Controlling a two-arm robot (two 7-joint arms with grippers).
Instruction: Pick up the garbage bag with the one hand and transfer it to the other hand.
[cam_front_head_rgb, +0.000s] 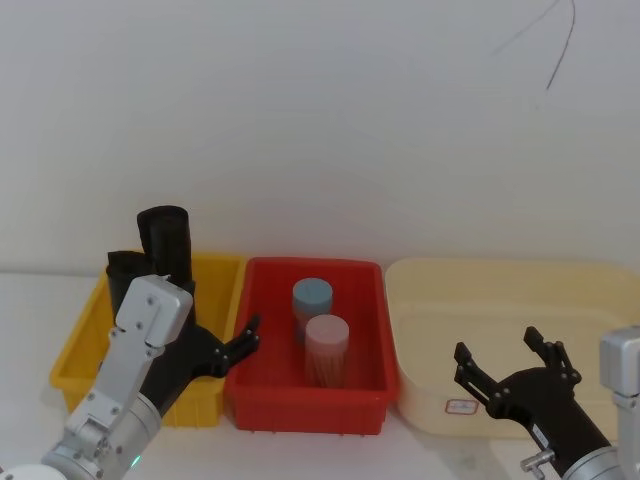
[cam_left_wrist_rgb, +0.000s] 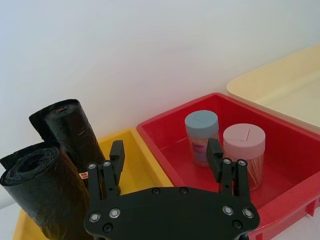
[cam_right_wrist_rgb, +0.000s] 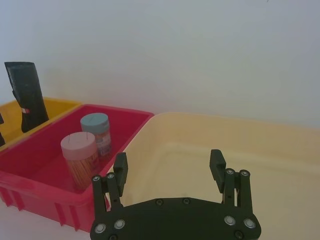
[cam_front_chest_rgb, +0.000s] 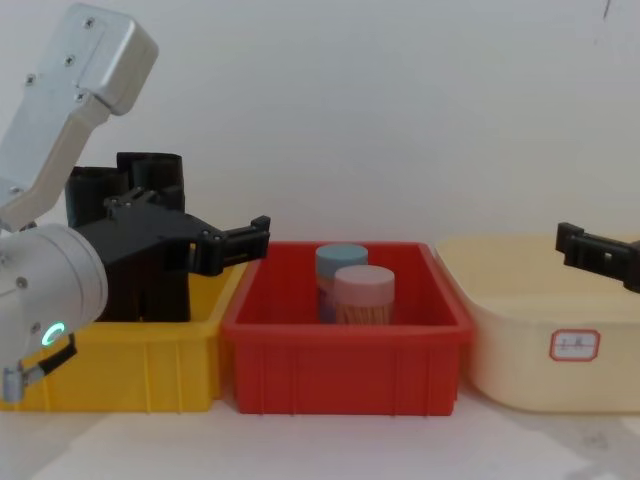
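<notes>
white wall behind; left fingers spread (hovering).

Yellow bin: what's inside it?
The garbage bag and a stickered black roll stand inside; the bin wall and left end effector hide their bases. Right end effector hovers at the cream tub.

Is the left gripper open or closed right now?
Open: the left gripper has its two fingers spread wide apart, gripping nothing.
</notes>
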